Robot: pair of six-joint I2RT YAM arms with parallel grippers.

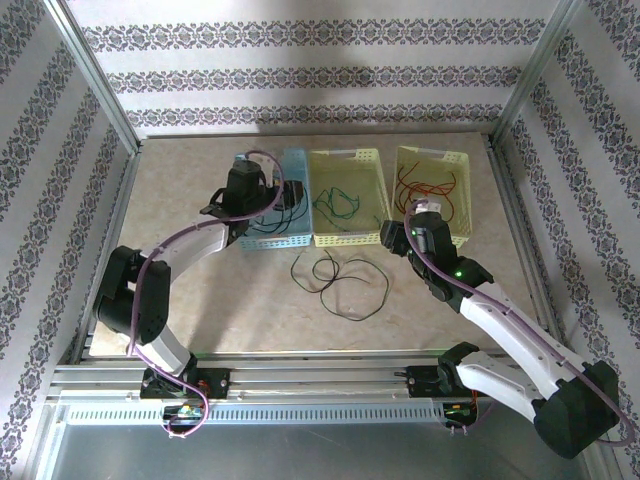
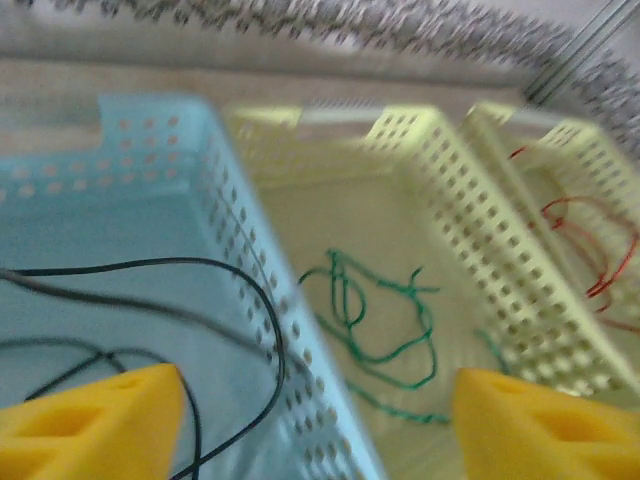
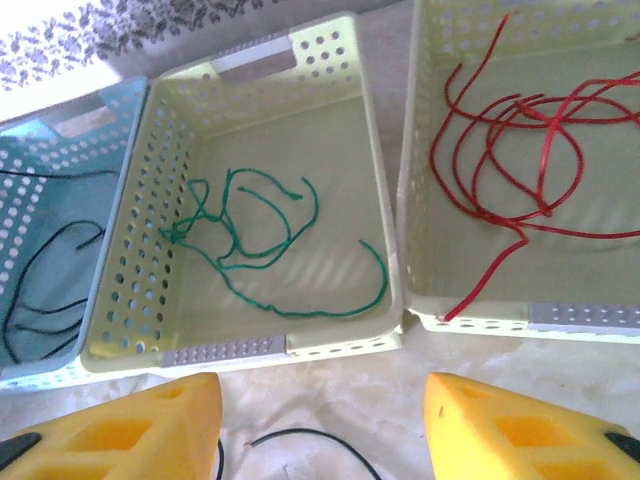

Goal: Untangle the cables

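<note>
Black cables lie in loose loops on the table in front of the baskets. More black cable rests in the blue basket. Green cables lie in the middle yellow basket, and red cables in the right yellow basket. My left gripper hangs open over the blue basket's right wall, nothing between its fingers. My right gripper is open just in front of the two yellow baskets, a black cable end on the table beneath it.
The three baskets stand side by side at the back of the table. An aluminium frame and patterned walls enclose the workspace. A metal rail runs along the near edge by the arm bases.
</note>
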